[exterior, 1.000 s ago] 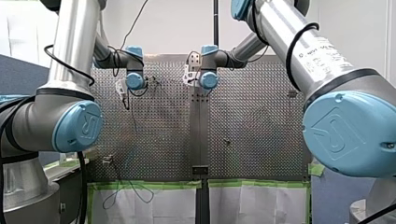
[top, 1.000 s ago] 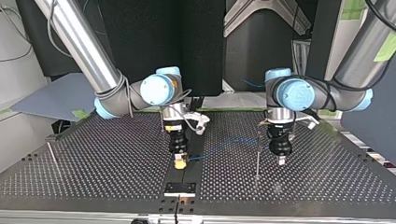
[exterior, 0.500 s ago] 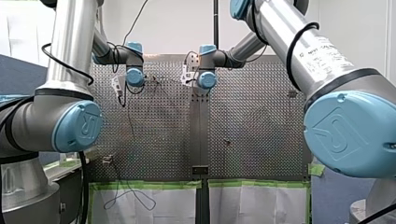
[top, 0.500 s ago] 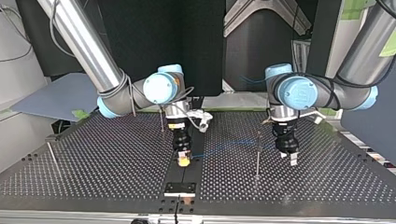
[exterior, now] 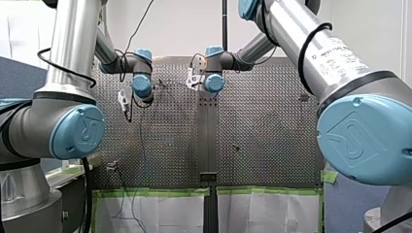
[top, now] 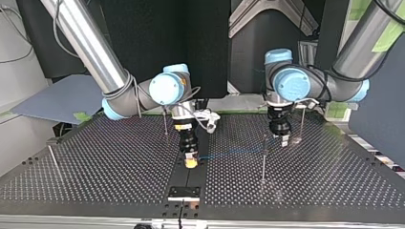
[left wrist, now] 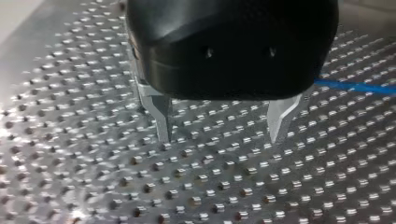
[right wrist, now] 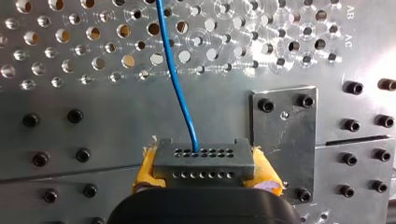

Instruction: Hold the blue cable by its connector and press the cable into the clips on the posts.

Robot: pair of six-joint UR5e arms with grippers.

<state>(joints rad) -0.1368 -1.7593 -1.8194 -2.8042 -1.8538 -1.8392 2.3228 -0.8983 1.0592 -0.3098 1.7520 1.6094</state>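
The right jaws pinch the connector (right wrist: 204,162) between yellow pads (right wrist: 145,169), low over the bench (top: 119,162). The blue cable (top: 229,153) runs from it across to a post (top: 263,160). The left jaws hang spread and empty near that post. Best keep the cable taut and line it up squarely over the clip before pressing.

In the top view the perforated table (top: 95,183) bears a dark strip (top: 187,177) down its middle, with a small bolted plate (top: 184,192) at the strip's near end, a thin upright post (top: 165,125) just left of the strip, a second post (top: 51,160) far to its left, and a third post (top: 263,160) and fourth post (top: 302,125) to its right.
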